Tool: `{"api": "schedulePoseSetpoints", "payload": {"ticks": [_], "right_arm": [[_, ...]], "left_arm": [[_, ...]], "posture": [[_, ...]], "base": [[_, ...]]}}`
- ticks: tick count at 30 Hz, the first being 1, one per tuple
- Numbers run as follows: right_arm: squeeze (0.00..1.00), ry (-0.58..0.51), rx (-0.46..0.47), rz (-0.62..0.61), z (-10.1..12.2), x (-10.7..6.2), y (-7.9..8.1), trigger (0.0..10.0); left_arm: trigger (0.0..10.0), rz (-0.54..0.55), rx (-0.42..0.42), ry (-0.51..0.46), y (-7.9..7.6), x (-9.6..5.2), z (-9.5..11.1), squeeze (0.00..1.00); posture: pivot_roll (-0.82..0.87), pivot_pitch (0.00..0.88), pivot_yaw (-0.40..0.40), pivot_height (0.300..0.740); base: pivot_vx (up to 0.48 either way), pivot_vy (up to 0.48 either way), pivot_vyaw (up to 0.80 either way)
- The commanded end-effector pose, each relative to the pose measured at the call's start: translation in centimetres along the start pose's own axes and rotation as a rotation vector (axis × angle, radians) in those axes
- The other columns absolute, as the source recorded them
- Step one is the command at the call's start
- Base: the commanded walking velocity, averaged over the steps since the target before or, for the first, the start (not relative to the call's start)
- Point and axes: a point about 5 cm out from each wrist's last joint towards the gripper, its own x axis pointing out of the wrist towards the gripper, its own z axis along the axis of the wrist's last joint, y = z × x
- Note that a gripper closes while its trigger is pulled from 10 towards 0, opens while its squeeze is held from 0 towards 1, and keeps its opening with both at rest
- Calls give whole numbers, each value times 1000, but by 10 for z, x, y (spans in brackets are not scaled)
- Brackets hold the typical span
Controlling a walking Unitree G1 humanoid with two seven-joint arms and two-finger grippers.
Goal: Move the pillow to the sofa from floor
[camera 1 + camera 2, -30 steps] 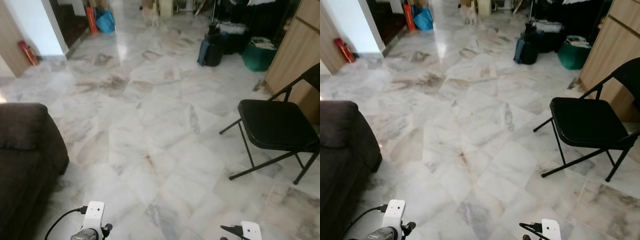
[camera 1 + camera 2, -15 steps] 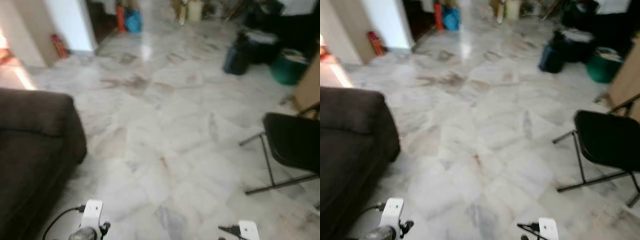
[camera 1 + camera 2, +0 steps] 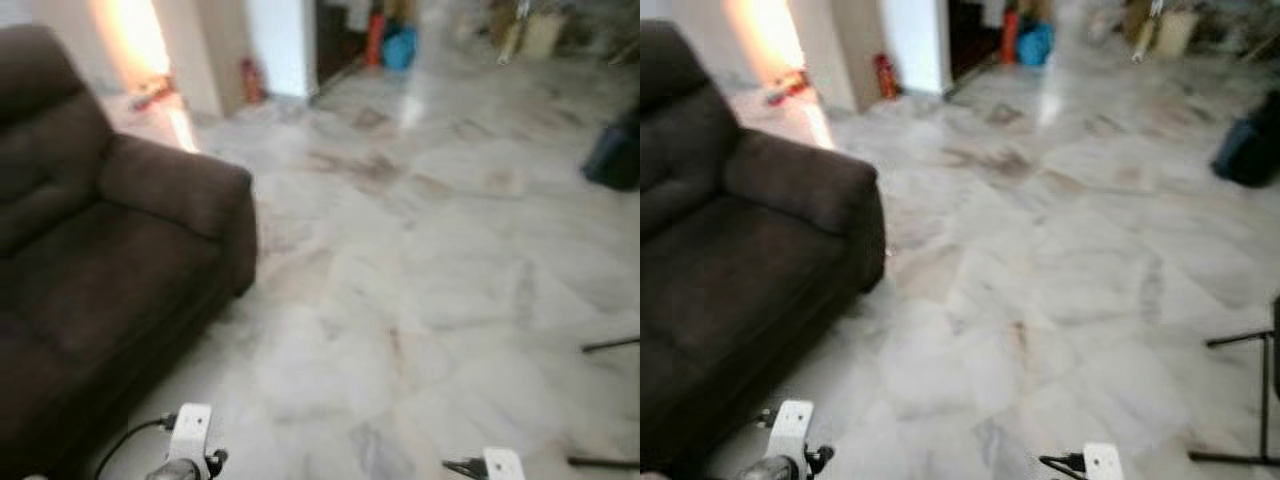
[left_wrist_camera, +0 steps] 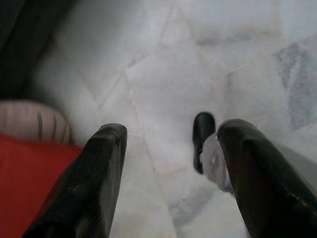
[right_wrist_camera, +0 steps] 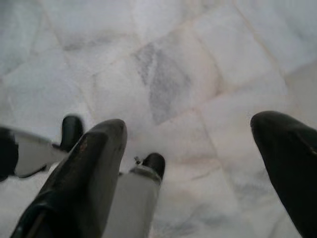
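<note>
A dark brown sofa (image 3: 110, 250) was seen on the robot's left, its seat bare and its armrest facing the open marble floor (image 3: 420, 260). The head views were blurred, which suggested that the robot was turning or walking.

No pillow could be made out with certainty on the floor ahead. In the left wrist view a pale, rounded thing with dark stripes (image 4: 32, 121) lay beside a red patch (image 4: 29, 183), close to the dark base of the sofa; it may have been the pillow, but this could not be told. If so, it lay low at the robot's left side, beside the sofa front, and nearer the left arm than the right. Its long axis could not be judged, since only an end of it was shown.

The left gripper (image 4: 171, 173) was held low over the floor with its two black fingers spread apart and nothing between them. The right gripper (image 5: 190, 163) was likewise spread wide and empty above bare tiles, with the robot's own feet visible below it.

The task was judged to be at its start, the pillow not yet grasped. A turn further left and a bend downward were thought likely to be needed before any reach.

A blue bag (image 3: 405, 50) and chair legs (image 3: 1245, 400) stood well apart.
</note>
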Motion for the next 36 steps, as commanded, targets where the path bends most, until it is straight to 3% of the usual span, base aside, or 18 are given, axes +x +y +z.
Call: {"api": "schedulePoseSetpoints", "payload": {"ticks": [1,36], "right_arm": [[0,-7,-8,21,4,3,8,10000],[0,-4,-32,22,6,2,5,10000]], "left_arm": [[10000,17,2,22,7,-1,-3,0],[10000,26,-17,21,5,0,-2,0]], "posture": [[130,0,-21,740],[146,40,-36,740]], "base": [[0,0,800],[0,0,800]]}}
